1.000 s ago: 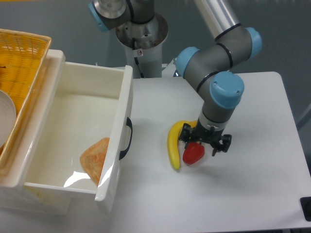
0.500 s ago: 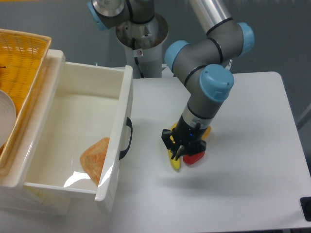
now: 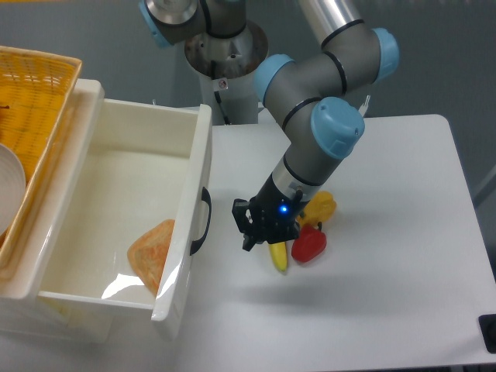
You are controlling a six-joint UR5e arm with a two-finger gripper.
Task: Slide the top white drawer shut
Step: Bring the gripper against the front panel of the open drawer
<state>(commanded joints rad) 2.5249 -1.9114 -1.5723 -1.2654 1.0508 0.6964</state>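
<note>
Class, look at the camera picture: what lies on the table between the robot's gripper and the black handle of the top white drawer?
Nothing: between the gripper and the black handle of the top white drawer, the camera view shows only bare white table.

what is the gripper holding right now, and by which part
Nothing, as far as can be seen. The gripper hangs between the top white drawer's black handle and the banana, touching neither. Its jaws are closed.

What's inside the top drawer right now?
The top drawer is open and holds one orange wedge-shaped item near the front panel. The rest of the visible floor is bare; the front corner behind the panel is hidden.
</note>
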